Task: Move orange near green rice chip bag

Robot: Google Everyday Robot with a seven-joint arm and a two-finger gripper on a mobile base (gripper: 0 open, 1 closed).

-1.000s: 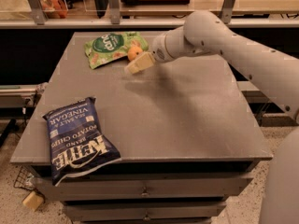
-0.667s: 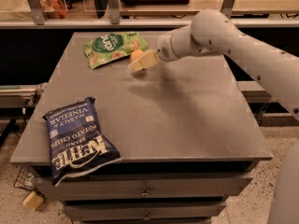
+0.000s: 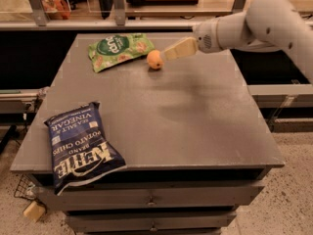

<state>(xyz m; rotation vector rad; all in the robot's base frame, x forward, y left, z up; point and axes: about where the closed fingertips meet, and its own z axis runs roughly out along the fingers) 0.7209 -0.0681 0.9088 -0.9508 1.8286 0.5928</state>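
Observation:
The orange (image 3: 155, 59) rests on the grey table (image 3: 195, 121) at the back, just off the right corner of the green rice chip bag (image 3: 119, 49), which lies flat. My gripper (image 3: 168, 54) hangs slightly above the table, immediately right of the orange, its cream fingers (image 3: 180, 49) pointing left at it. The gripper is open and holds nothing. The orange lies outside the fingers, at their tips.
A dark blue Kettle potato chip bag (image 3: 80, 146) lies at the table's front left corner, partly over the edge. My white arm (image 3: 254, 26) reaches in from the right over the back of the table. Drawers sit under the tabletop, with shelving behind.
The orange, earlier behind my open gripper's fingers by the green bag, still lies on the table. My gripper has drawn back slightly to the right.

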